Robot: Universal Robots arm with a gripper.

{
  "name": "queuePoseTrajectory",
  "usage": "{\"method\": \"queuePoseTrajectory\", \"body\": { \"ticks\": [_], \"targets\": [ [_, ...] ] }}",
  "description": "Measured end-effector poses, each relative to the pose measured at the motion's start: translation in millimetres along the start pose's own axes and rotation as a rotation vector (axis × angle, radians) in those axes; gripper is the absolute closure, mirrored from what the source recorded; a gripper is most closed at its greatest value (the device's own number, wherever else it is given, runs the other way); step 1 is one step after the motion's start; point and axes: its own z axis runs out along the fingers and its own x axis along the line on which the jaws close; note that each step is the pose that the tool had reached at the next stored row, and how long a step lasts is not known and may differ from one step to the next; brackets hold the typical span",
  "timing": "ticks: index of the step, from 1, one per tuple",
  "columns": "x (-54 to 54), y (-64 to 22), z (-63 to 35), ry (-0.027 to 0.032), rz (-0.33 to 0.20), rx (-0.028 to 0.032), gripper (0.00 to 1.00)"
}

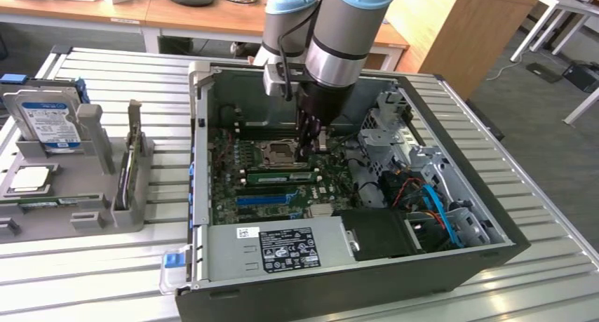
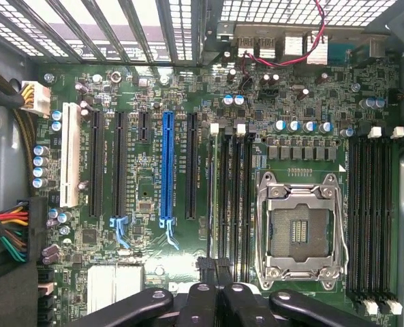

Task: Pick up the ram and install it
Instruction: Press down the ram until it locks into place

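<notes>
The ram [image 1: 277, 173] is a thin green stick standing in a memory slot just beside the open CPU socket [image 1: 280, 153] on the motherboard, inside the computer case. In the wrist view I see the ram [image 2: 214, 197] edge-on in the slot nearest the blue strip's side of that bank. My gripper [image 1: 304, 155] reaches down into the case over the stick's end on the exterior view's right. Its black fingers [image 2: 237, 303] are pressed together, shut, with nothing visibly between them, right above the slot's end.
The case walls [image 1: 201, 146] box in the arm. A drive cage and blue cables [image 1: 431, 196] fill the exterior view's right, and the power supply [image 1: 280, 246] lies in front. A grey fixture [image 1: 103, 196] with a hard drive [image 1: 47, 122] stands outside, on the exterior view's left.
</notes>
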Motion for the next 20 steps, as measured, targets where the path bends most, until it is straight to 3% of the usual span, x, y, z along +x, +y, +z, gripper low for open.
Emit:
{"method": "queuePoseTrajectory", "body": {
  "ticks": [9,20],
  "targets": [
    [0.0,-0.5,0.0,0.0001,0.0,-0.0001,0.89],
    [0.1,-25.8,-0.7,0.0,0.0,-0.0001,0.89]
  ]
}}
